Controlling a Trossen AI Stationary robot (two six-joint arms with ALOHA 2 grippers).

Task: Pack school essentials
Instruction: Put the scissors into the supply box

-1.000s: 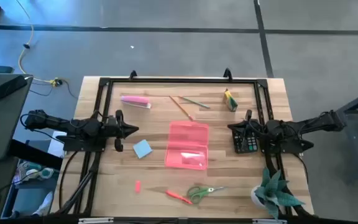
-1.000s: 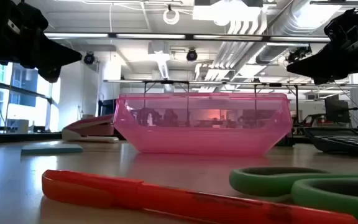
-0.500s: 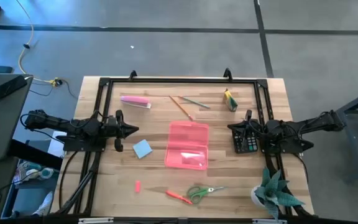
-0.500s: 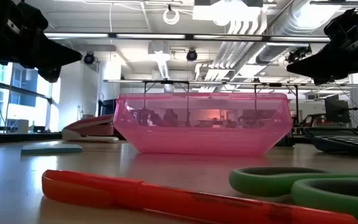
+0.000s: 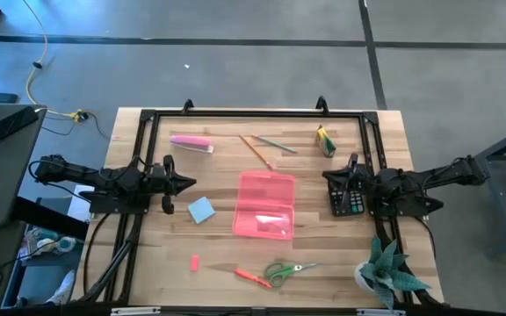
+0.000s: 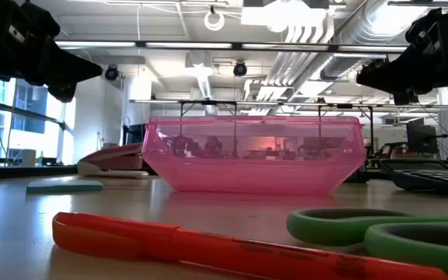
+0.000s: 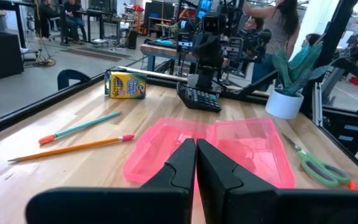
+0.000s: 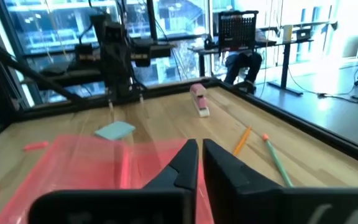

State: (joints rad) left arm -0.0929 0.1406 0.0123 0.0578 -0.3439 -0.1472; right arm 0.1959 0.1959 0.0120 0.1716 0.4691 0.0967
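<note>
The pink open case (image 5: 264, 204) lies mid-surface, long axis front to back; it is judged light, rigid and slippery. The green-handled scissors (image 5: 285, 271) lie near the front edge, blades rightward, best taken at the pivot. The left pincer (image 5: 189, 183) is clenched empty; the right pincer (image 5: 327, 178) is nearly clenched, holding nothing

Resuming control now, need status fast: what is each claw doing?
Left claw: closed, holding nothing, beside the blue note pad.
Right claw: nearly closed, holding nothing, above the black calculator.
</note>
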